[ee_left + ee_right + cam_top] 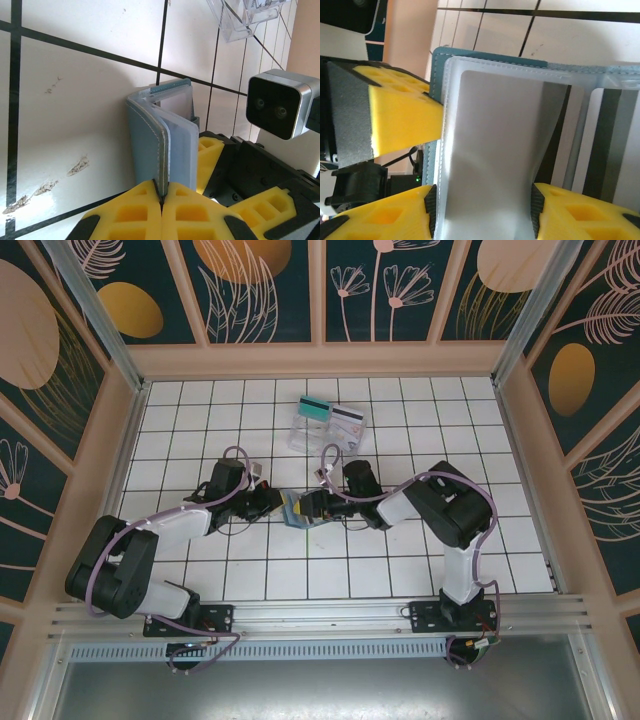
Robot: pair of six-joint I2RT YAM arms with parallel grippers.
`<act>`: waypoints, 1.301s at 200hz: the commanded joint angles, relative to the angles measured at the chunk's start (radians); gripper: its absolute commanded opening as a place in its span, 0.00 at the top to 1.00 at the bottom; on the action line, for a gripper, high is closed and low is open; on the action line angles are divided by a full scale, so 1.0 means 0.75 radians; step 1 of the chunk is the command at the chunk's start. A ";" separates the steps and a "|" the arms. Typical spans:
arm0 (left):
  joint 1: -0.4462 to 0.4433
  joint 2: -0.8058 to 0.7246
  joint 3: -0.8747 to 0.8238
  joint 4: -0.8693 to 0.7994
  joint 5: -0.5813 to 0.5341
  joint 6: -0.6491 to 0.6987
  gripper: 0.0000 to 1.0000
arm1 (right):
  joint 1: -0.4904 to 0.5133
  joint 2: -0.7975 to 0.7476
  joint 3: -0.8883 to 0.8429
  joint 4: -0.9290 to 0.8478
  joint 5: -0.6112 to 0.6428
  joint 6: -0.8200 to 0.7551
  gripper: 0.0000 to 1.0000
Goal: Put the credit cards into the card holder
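Observation:
The card holder (296,509) stands open on edge at mid-table between both arms. Its blue-grey cover (145,145) is pinched at the near edge by my left gripper (161,194), which is shut. My right gripper (482,215) spans a clear inner pocket leaf (495,150) of the holder, with one black pad on each side edge. The left gripper's yellow finger (405,117) shows beside the teal cover (436,75). Both credit cards lie at the back on a clear tray (305,435): the teal-green one (313,407) and the whitish one (347,420).
The clear tray (235,22) lies beyond the holder in the left wrist view. The right gripper's yellow fingers (210,152) and its camera (277,102) crowd the holder's right side. Wooden walls ring the white tiled table (200,420).

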State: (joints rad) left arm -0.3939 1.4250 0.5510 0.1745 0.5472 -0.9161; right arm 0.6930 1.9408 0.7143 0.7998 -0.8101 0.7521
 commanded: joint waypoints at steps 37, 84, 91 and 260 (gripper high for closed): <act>0.020 -0.056 0.047 0.014 -0.038 0.038 1.00 | -0.031 0.084 -0.091 -0.024 -0.037 0.098 0.46; 0.036 -0.111 0.062 -0.072 -0.076 0.077 1.00 | -0.036 0.043 -0.097 -0.053 -0.015 0.094 0.31; 0.040 -0.118 0.063 -0.081 -0.077 0.081 1.00 | -0.037 0.032 -0.094 -0.067 -0.012 0.086 0.30; 0.048 0.011 0.414 -0.793 -0.457 0.382 1.00 | -0.018 -0.047 0.005 -0.350 0.090 -0.053 0.27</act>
State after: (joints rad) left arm -0.3756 1.4059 0.8028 -0.3031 0.3393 -0.7013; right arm 0.6872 1.9141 0.7380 0.7296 -0.8070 0.7525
